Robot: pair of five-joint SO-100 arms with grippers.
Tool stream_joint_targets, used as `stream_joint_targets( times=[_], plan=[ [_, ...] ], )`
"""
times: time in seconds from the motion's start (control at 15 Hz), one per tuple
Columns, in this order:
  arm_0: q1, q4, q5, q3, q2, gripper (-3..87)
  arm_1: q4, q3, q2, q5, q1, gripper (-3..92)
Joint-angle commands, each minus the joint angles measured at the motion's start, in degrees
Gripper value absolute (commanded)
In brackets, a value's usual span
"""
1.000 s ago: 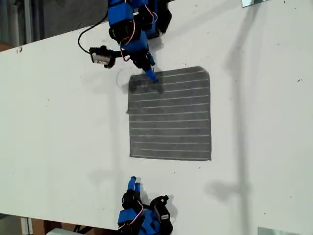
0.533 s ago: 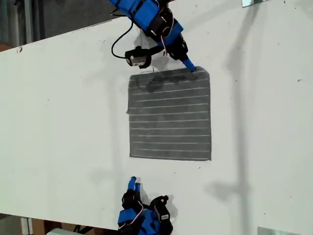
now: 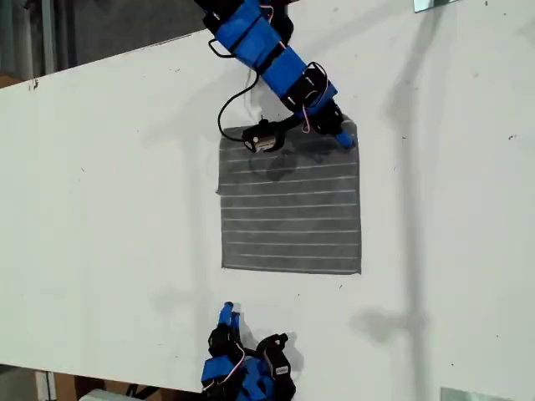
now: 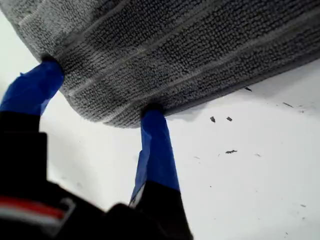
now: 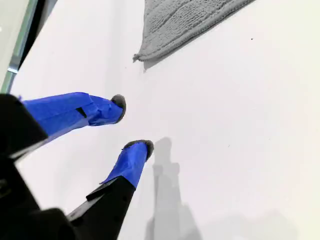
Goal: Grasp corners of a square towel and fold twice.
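A square grey towel point(image 3: 290, 199) lies flat on a white table point(image 3: 117, 184), a little right of centre in the exterior view. Its soft looped pile carries thin pale stripes running left to right in that view.

My first gripper point(image 3: 343, 139) reaches in from the exterior view's top edge and sits at the towel's top right corner point(image 3: 349, 129). In the first wrist view the 2 blue-taped fingers point(image 4: 156, 150) are spread, one on each side of the rounded corner point(image 4: 107, 107), with their tips touching or tucked just under the cloth edge. Whether the fabric is lifted off the table cannot be made out. The arm's body and a dangling black cable hide part of the towel's top edge in the exterior view.

My second gripper point(image 3: 227, 315) rests at the bottom of the exterior view, well apart from the towel, its base cut off by the frame. In the second wrist view its 2 blue fingers point(image 5: 131, 161) with dark tips are parted over bare table, holding nothing. Only one corner point(image 5: 145, 54) of the towel shows there, the rest cut off.
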Motion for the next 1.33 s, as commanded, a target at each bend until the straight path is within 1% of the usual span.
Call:
stream_joint_targets(
  times=[0.0,0.13,0.33,0.4,0.53,0.87,1.07,1.13,1.2,1.27],
  plan=[
    [0.44,-0.18,-0.18,0.18,0.26,13.3,-0.97,-2.20,-0.18,-0.09,0.09,34.6],
    [0.53,-0.18,-0.18,0.18,0.26,13.1,2.99,-2.37,1.85,0.26,-0.35,35.7],
    [0.53,-0.18,-0.26,0.18,0.26,12.9,14.24,-4.92,8.00,1.49,-1.23,36.9],
    [0.53,-0.18,-0.35,0.18,0.26,12.9,14.15,-3.34,8.79,2.37,-1.49,37.0],
    [0.53,-0.18,-0.35,0.18,0.26,12.8,10.81,-1.23,8.70,2.72,-2.11,37.1],
    [0.70,-0.09,-0.44,0.18,0.26,12.6,-1.93,2.64,2.29,3.16,-3.08,36.1],
    [0.88,0.00,-0.44,0.18,0.26,12.6,-3.78,4.39,1.58,4.92,-4.39,35.7],
    [0.88,0.00,-0.44,0.18,0.26,12.5,-4.22,4.83,1.58,5.54,-4.75,34.1],
    [0.88,0.00,-0.53,0.18,0.26,12.5,-5.98,5.54,1.05,5.98,-4.83,21.7],
    [1.05,0.00,-0.53,0.18,0.26,12.5,-7.73,6.50,0.79,6.42,-4.83,3.1]
  ],
)
